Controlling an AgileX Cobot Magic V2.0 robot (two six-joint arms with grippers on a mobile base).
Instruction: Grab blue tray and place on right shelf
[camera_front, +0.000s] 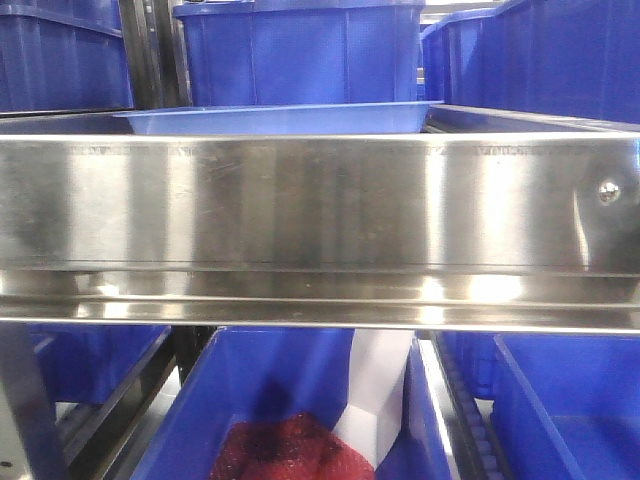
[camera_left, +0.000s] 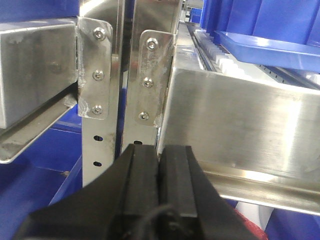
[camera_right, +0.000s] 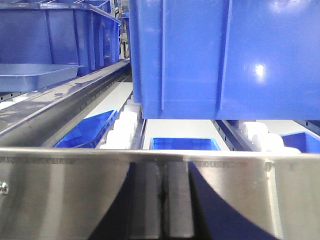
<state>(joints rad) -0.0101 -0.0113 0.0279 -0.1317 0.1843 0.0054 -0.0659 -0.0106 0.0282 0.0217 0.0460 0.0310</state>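
Front cam: shallow glossy light-blue plastic tray (camera_front: 280, 119) sits on brushed stainless-steel rack shelf (camera_front: 320, 205), just behind its wide shiny front rail, w/ deep dark-blue storage bins (camera_front: 300, 50) behind it. Left wrist cam: black left gripper (camera_left: 159, 172) pads pressed together, nothing between. Right gripper only a reflection in the rail; can't tell its state.

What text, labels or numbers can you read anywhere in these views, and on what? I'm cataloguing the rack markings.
No readable text in any view.
Front rail of the right shelf: faint marks along its top edge, too blurred to read.
Blue tray: no label visible.
Dark blue storage bins: no label visible.
Steel brackets: only screws and holes.
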